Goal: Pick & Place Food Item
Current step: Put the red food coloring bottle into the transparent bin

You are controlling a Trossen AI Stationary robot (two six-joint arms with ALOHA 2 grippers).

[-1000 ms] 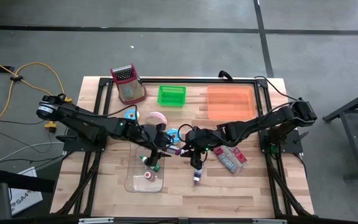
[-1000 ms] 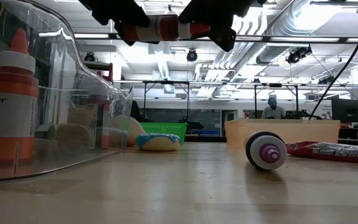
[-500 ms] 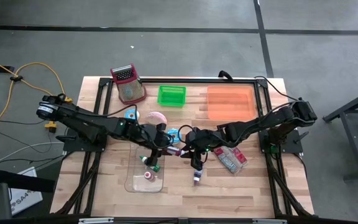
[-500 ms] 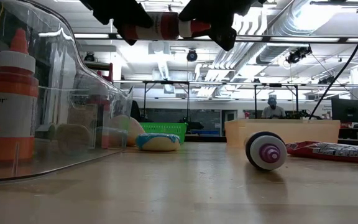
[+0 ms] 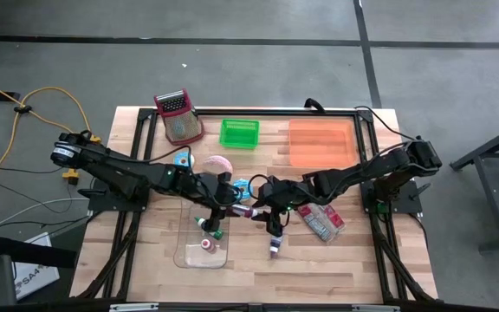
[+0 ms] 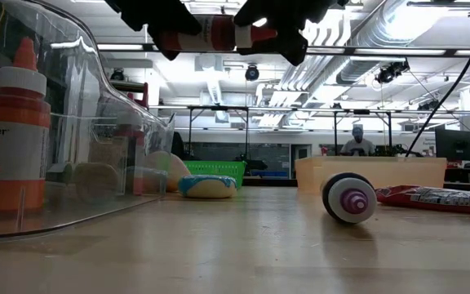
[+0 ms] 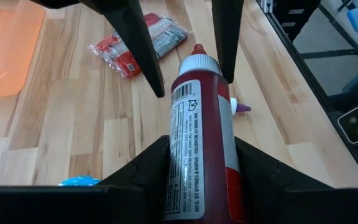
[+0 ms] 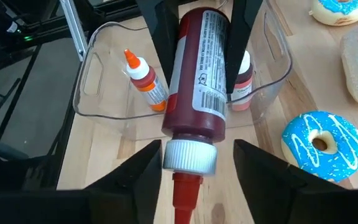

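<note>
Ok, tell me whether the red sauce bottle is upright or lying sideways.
Sideways, in mid-air. The red sauce bottle hangs level above the table, its base end in the left tool, the right tool's fingers open beside its cap.

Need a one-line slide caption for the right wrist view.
Left gripper grips a red sauce bottle over the clear bin; right gripper open around its cap.

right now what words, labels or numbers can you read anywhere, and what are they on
"FULLERTON, CA", within a line of small print only partly legible, on the label of the red sauce bottle held between the left gripper and right gripper.
"...ister", a cut-off word, on the orange bottle in the clear bin.
"SA4...", partly legible, on a box on the floor.
Print on the red snack packet: too blurred.
</note>
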